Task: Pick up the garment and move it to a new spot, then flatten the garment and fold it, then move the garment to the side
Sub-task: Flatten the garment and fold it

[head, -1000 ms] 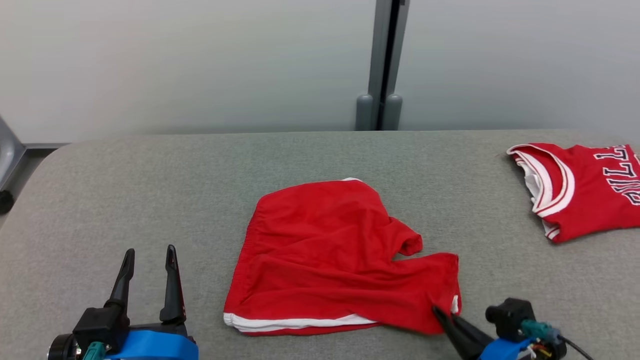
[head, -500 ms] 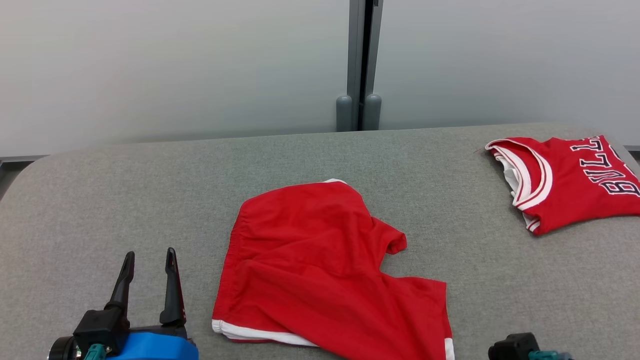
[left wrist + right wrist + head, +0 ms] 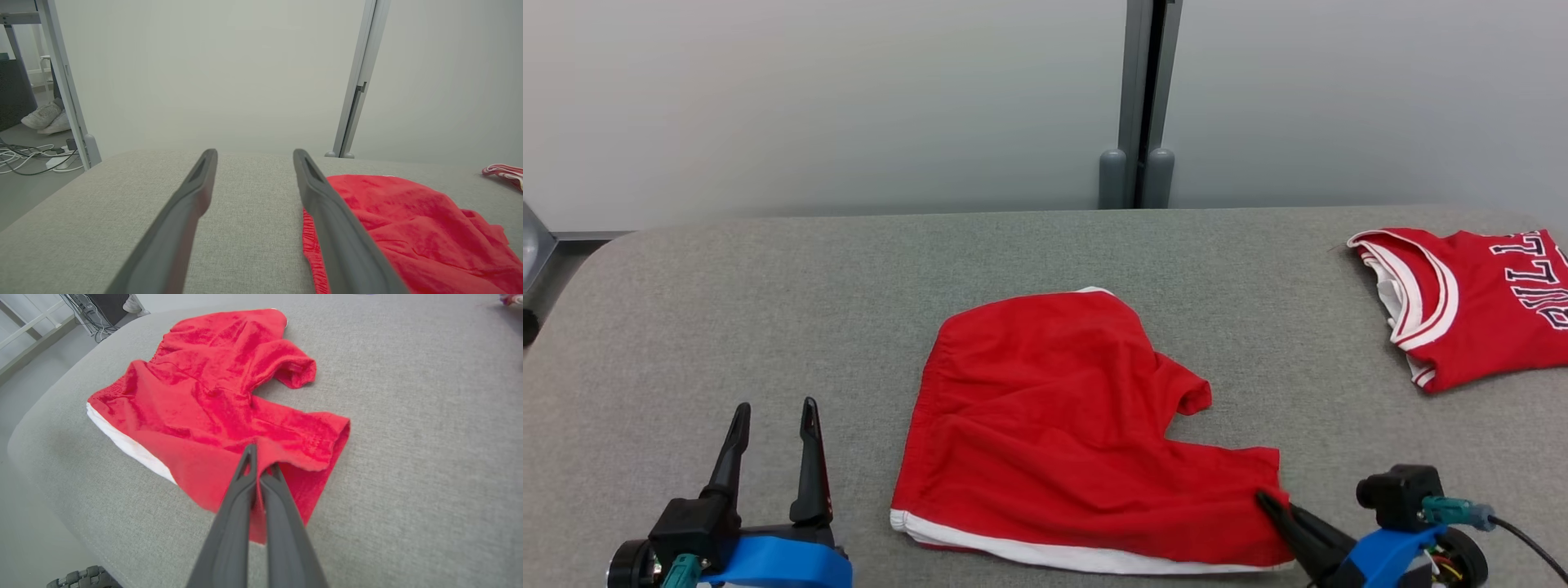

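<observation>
Grey fabric tabletop [image 3: 768,286], pale wall panels [image 3: 849,98] behind it

right gripper [image 3: 261,460]: clenched, fingers pressed together, pinching the near right leg hem of the red shorts [image 3: 1054,425]. Cloth is bunched up a little at the tips and more red lies under the fingers

shorts lie ahead and left of that grip, mostly flat on the tabletop, wrinkled. White band [image 3: 1094,559] runs left from the grip along the near edge. Other leg is curled into a small roll just ahead of the tips. Gathered waist is on the side furthest left of the grip. Small bit of white shows at the far corner

left gripper [image 3: 775,403]: released, fingers spread, nothing between them, pointing away over bare tabletop. It sits well to the left of the right gripper, with the shorts between the two. Waist edge is just beside its right finger, not touching. The fingers are well above the surface

jersey [image 3: 1478,302]: ahead and far right of the right gripper, well apart from the shorts. Red, white-trimmed collar, dark lettering, partly cut off by the frame edge

grey post [image 3: 1139,98] stands between the wall panels, past the far edge, roughly straight ahead of the shorts

left wrist view, off the tabletop's left end: floor with cables [image 3: 24,157] and pale shoes [image 3: 47,118]
</observation>
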